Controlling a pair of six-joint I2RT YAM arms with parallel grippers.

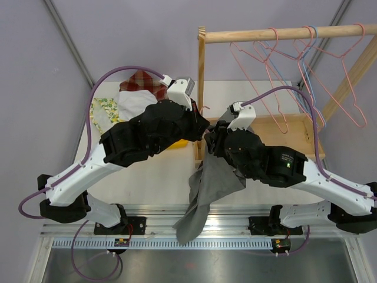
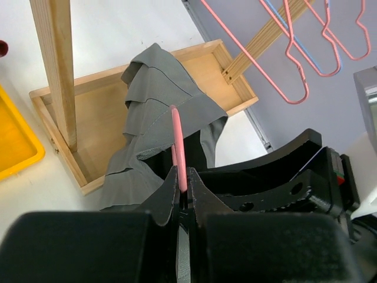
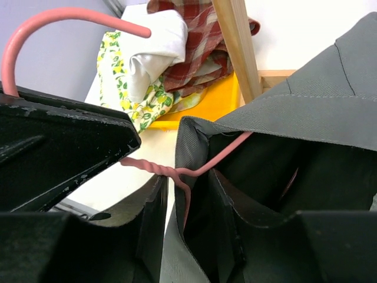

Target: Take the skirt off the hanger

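Note:
The grey skirt (image 1: 206,188) hangs on a pink wire hanger (image 2: 178,138) between my two grippers and drapes over the table's near edge. My left gripper (image 2: 184,174) is shut on the hanger's wire just below its hook; in the top view it sits at the middle (image 1: 203,125). My right gripper (image 3: 188,183) is open, its jaws straddling the skirt's waistband (image 3: 187,153) and the hanger's twisted neck (image 3: 150,167). A gap shows between the left finger (image 3: 154,218) and the cloth. The hanger hook (image 3: 53,17) curves up at the top left.
A wooden rack with post (image 1: 201,76), top rod (image 1: 283,34) and base tray (image 1: 294,127) stands right behind the grippers. Several empty pink and blue hangers (image 1: 277,76) hang from the rod. A yellow bin (image 3: 206,100) and a pile of clothes (image 1: 132,97) lie at the left.

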